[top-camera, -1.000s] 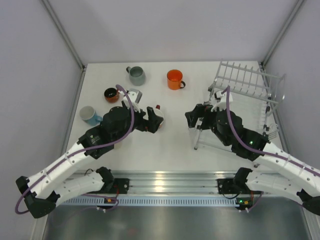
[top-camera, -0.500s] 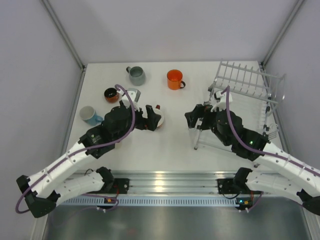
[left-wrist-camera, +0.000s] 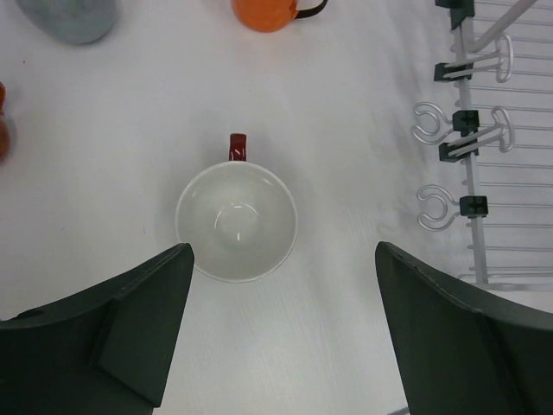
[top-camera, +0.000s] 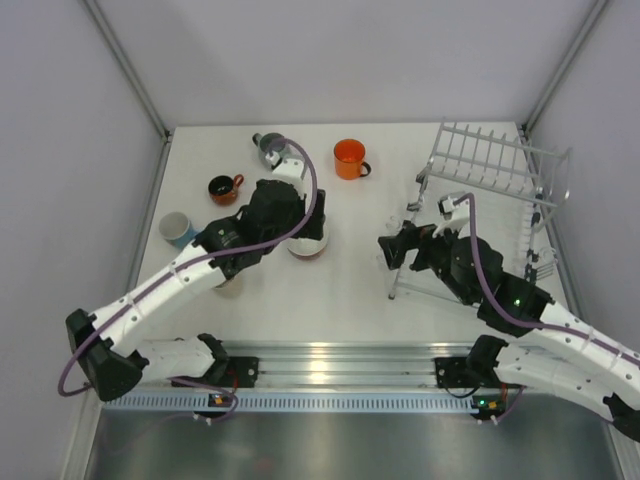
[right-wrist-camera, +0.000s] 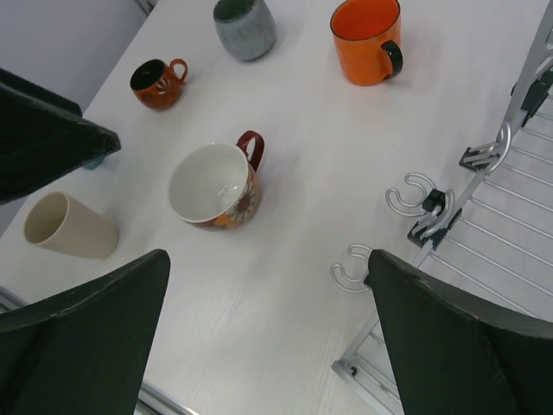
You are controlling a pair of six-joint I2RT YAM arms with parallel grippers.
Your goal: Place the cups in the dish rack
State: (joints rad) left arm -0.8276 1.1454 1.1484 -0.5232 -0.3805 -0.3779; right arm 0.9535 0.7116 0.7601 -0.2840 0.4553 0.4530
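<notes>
Dark red with a white inside and a flower print, a mug (left-wrist-camera: 236,220) stands upright at the middle of the bench (top-camera: 340,290), well apart from the wire dish rack (top-camera: 490,160). Above it hovers the left hand (left-wrist-camera: 282,259), spread wide and holding nothing. The right hand (right-wrist-camera: 266,259), equally wide and empty, hangs beside the rack's near-left corner.

**Overhead view of a white table (top-camera: 350,295)**

The left arm (top-camera: 200,268) stretches to mid-table, its wrist directly above a dark red mug (top-camera: 308,250) with a white inside. Behind it stand a grey mug (top-camera: 267,147), partly hidden by the arm, and a bright orange mug (top-camera: 349,157). A squat orange-red mug (top-camera: 222,188) and a light blue mug (top-camera: 176,228) sit at left. The right arm (top-camera: 500,292) ends just beside the wire dish rack (top-camera: 495,158) at right.
</notes>
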